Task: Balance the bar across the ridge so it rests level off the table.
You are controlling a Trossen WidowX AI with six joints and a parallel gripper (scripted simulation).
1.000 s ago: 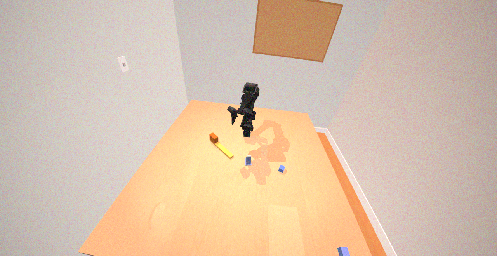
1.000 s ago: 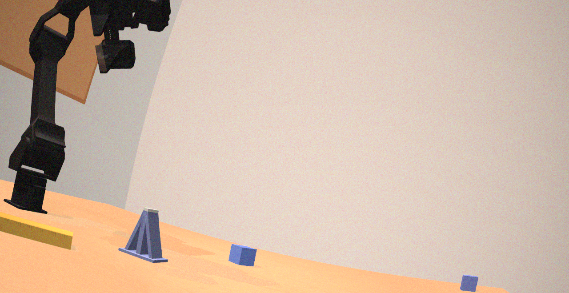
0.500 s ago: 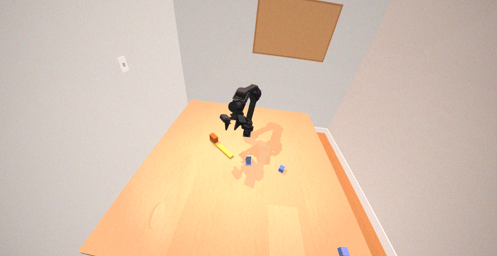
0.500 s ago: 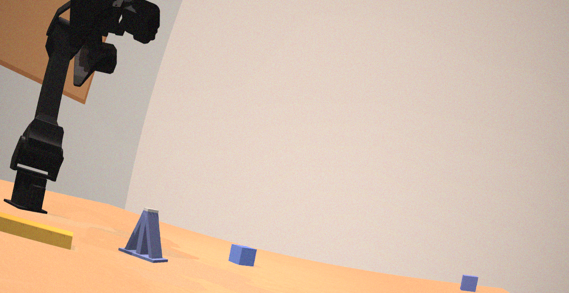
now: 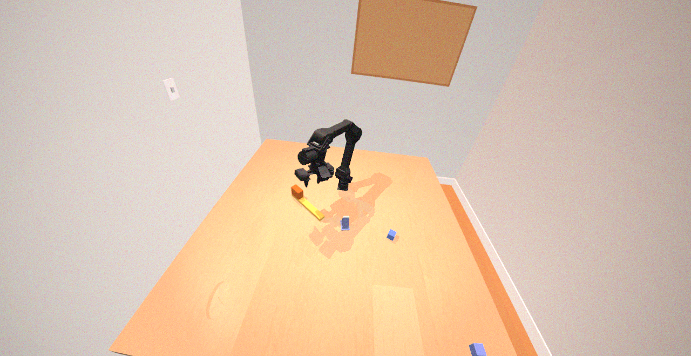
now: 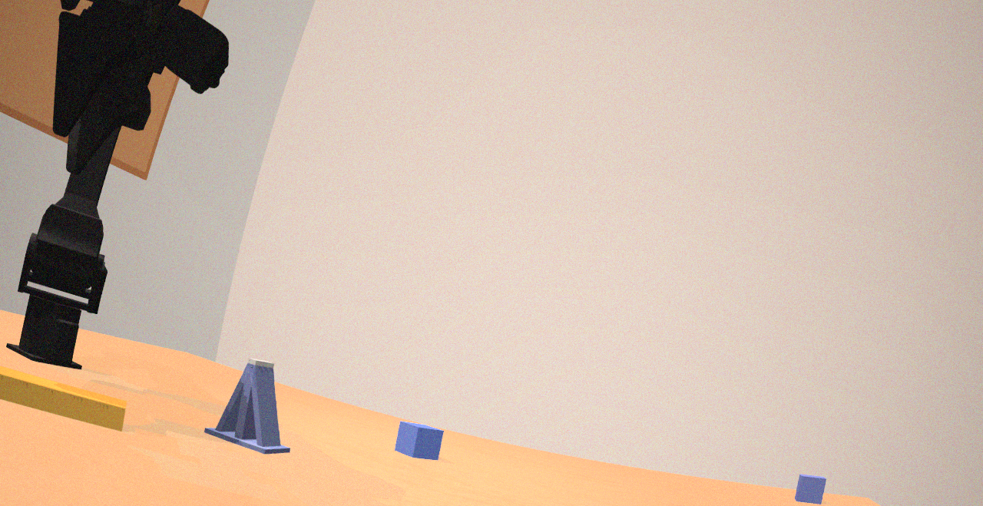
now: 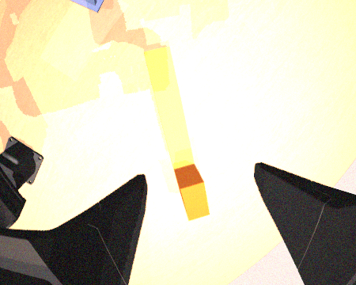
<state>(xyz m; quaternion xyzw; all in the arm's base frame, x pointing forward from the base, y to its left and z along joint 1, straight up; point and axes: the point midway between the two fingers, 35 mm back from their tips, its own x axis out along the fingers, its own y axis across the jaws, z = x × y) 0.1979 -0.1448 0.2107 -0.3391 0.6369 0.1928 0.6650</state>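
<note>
A yellow bar (image 5: 310, 207) (image 6: 61, 398) (image 7: 171, 119) lies flat on the table, with an orange block (image 5: 297, 192) (image 7: 191, 190) on its end away from the ridge. The ridge, a blue stand (image 5: 345, 223) (image 6: 252, 407) with a pale top, stands upright on the table beyond the bar's other end; only a corner of its base shows at the top of the wrist view. My gripper (image 5: 312, 184) (image 7: 200, 176) is open and empty. It is above the table near the bar's orange end, and in the wrist view the block shows between the fingertips.
A blue cube (image 5: 391, 235) (image 6: 418, 440) rests on the table (image 5: 299, 295) to the right of the ridge in the top and exterior views. Another blue block (image 5: 477, 349) (image 6: 810, 488) is near the table's front right. The arm's shadow falls around the ridge.
</note>
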